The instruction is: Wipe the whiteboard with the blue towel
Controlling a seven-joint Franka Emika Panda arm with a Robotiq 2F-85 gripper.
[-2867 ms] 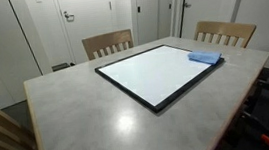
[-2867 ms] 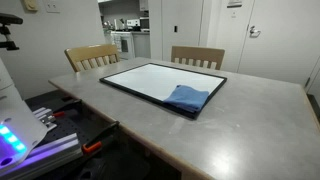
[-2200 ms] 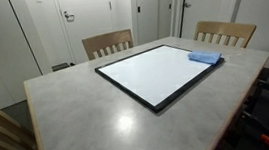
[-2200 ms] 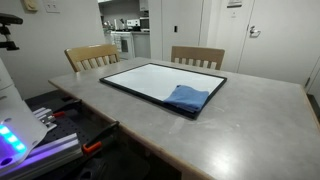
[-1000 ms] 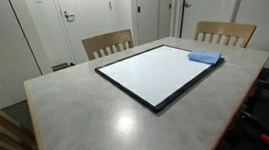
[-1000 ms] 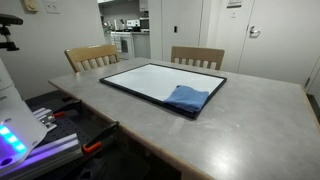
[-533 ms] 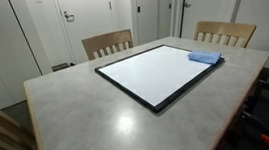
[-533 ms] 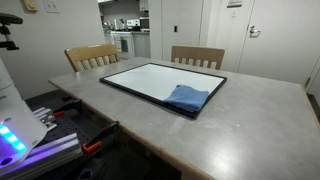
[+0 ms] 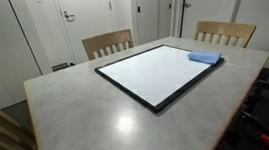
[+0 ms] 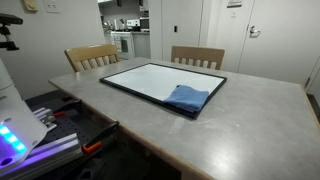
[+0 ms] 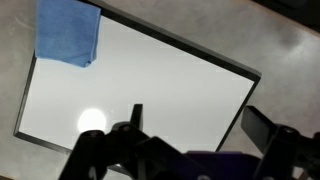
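gripper point(image 11: 195, 122) hovering over whiteboard point(image 11: 160, 80), jaws spread wide, gripping nothing; blue towel point(image 11: 68, 32) lying across one board corner

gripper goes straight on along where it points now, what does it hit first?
Probably the bare whiteboard: in the wrist view the gripper, jaws apart, faces its white surface. The blue towel lies at a corner, off that line. Height unclear.

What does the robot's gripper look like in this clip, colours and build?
The gripper shows, at the bottom edge of the wrist view: black, angular linked fingers, blurred, with a bluish-purple sheen on the body between them. No cables or markings can be made out. The arm's white base is partly seen in one exterior view.
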